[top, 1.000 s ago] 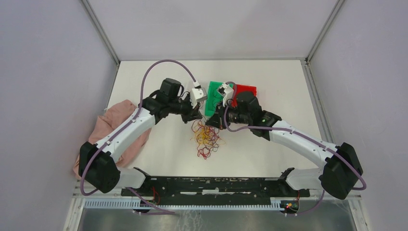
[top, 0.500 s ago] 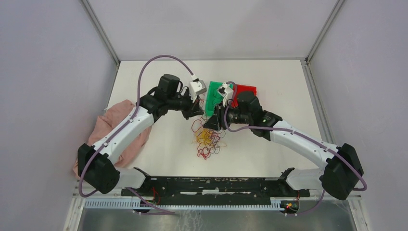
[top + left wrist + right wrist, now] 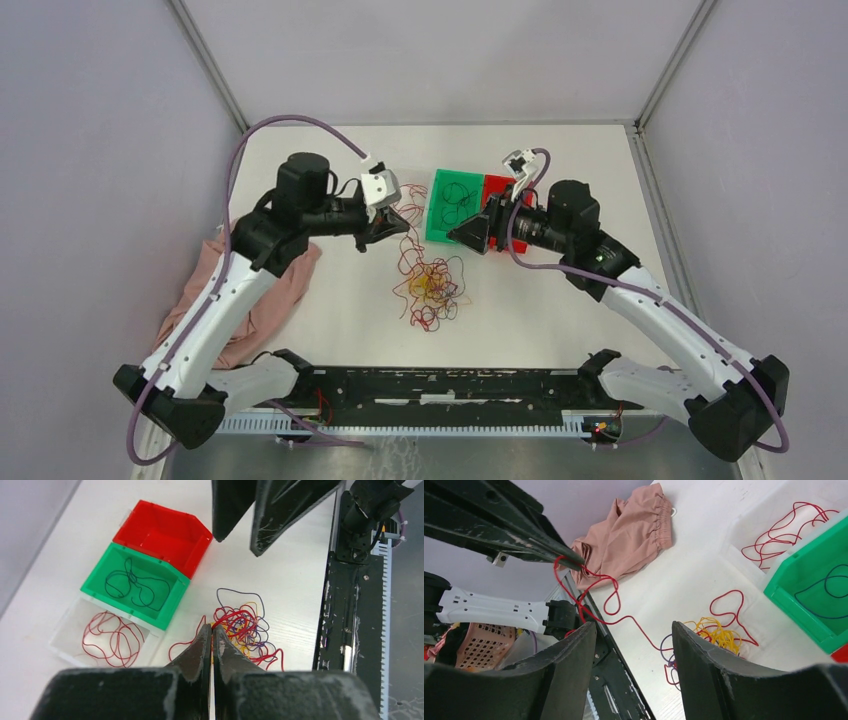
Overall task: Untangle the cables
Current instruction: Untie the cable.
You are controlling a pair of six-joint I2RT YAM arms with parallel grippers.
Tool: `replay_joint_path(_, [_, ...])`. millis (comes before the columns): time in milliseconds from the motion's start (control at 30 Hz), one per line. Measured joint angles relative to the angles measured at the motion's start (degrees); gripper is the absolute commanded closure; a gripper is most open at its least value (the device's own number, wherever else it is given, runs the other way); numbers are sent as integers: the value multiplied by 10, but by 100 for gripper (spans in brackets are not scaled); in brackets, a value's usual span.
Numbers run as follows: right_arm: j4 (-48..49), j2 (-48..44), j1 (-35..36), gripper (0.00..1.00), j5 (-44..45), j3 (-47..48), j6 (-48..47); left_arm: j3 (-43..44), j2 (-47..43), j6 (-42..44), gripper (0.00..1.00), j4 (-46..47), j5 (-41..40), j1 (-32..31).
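Pinching one red cable in the left gripper, fingers pressed together, at 11 o'clock from the tangle lying mid-table. Probably lifted up and away to slip its loops out of the heap. Stretched lengthwise from the pinch at 11 o'clock down toward 5 o'clock into the pile. Spread wide and empty at the right gripper, at 1 o'clock by the green bin, likely so as not to snag the pull.

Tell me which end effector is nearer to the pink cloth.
Left. The left end effector is to the right of the pink cloth; the right end effector is farther right, beside the green bin.
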Motion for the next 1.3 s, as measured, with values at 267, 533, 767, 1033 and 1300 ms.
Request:
replay_joint_path(267, [28,23,5,30,2,6,10,-15,-61,36,97,19,20,0])
replay_joint_path(533, [44,85,82,29,17,36,1,-16,-62,41,97,40,31,0])
replay_joint_path(767, [68,129,111,28,50,53,-6,-16,-62,44,97,46,48,-1])
replay_joint_path(1033, [105,198,129,28,90,52,-13,-3,-54,37,97,49,65,-4])
replay_joint_path(1300, [148,209,130,30,118,-13,-14,82,-42,-24,97,108,66,-4])
